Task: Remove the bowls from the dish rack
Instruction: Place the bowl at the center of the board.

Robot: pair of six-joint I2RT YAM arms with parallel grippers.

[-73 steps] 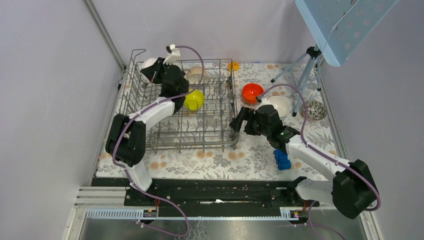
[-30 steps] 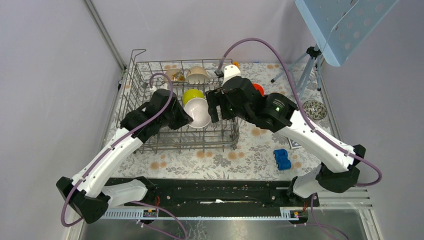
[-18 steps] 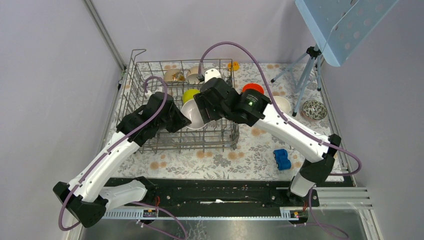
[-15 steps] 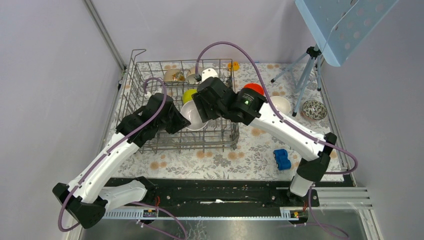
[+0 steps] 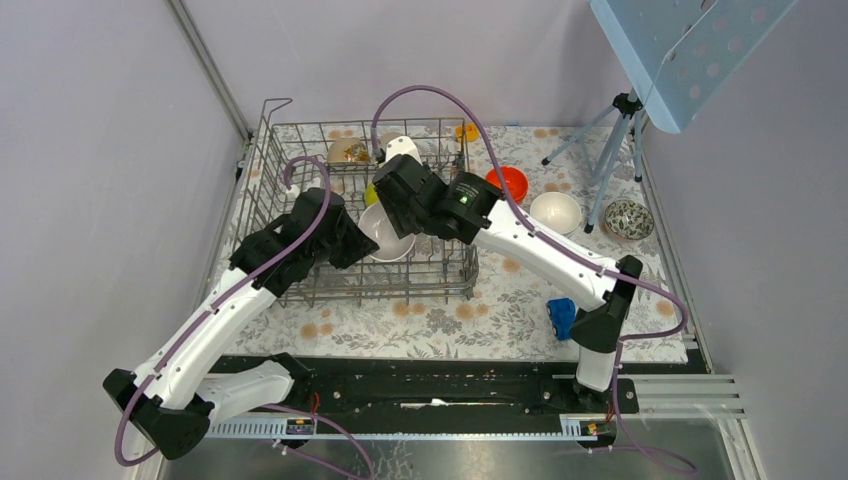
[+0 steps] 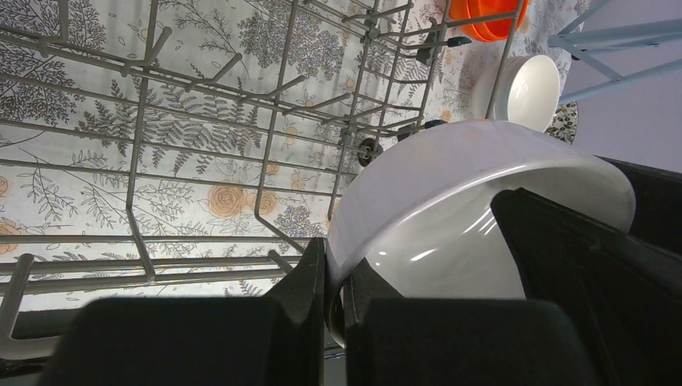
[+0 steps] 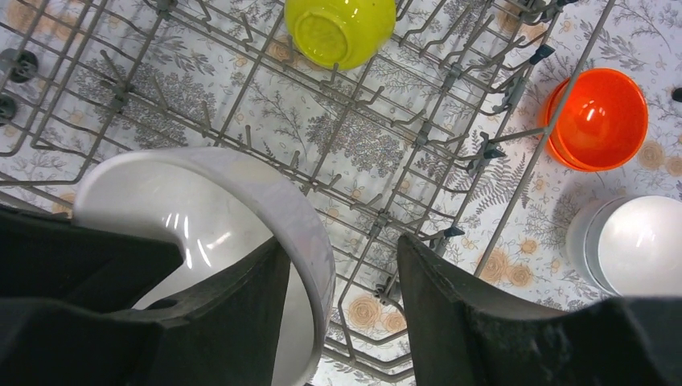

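The left gripper (image 6: 335, 269) is pinched tight on the near rim of a plain white, glossy round bowl (image 6: 450, 185), one finger inside and one outside. The right gripper (image 7: 342, 259) straddles the opposite rim with its jaws apart: one finger sits in the hollow, while the outer finger stands clear of the wall. The bowl hangs tilted, its mouth turned up, over the near right part of the large grey wire dish rack (image 5: 385, 283). Inside the rack, a yellow-green bowl (image 7: 340, 30) lies bottom-up among the upright tines. At the far end sits a beige bowl (image 5: 348, 150), partly hidden by the arm. Outside, on the floral cloth (image 5: 500, 300) to the right, stand an orange-red bowl (image 7: 599, 121), another white bowl (image 7: 635, 241) and, further right, a dark mottled bowl (image 5: 628, 217). A small blue toy car (image 5: 560, 318) lies nearer the bases.
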